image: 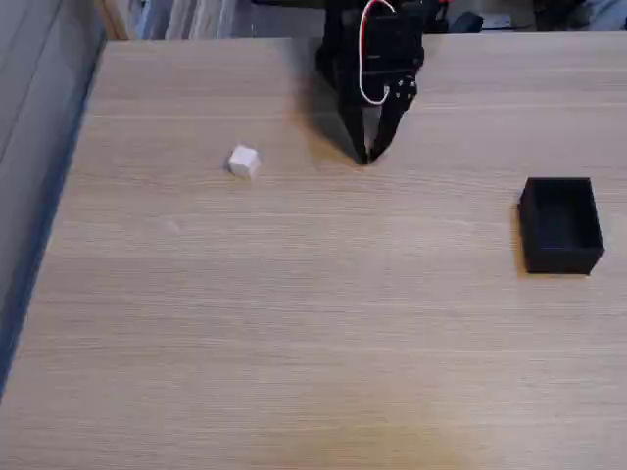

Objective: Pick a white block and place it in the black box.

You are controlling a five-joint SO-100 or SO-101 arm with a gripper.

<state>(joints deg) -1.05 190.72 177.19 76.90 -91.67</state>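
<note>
The black two-finger gripper (366, 157) points down, fingertips pressed together and empty, right of the tiny white matte cube (244, 161); the small matte black open box (560, 225) lies farther right.

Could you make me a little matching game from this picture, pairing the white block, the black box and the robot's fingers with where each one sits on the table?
Things:
1. white block
2. black box
3. fingers of the gripper

Places in the fixed view:
A. right side of the table, standing open with nothing inside
B. top centre, tips close together, pointing down at the wood
C. left of centre, lying alone on the wood

Pairs: 1-C, 2-A, 3-B
</note>
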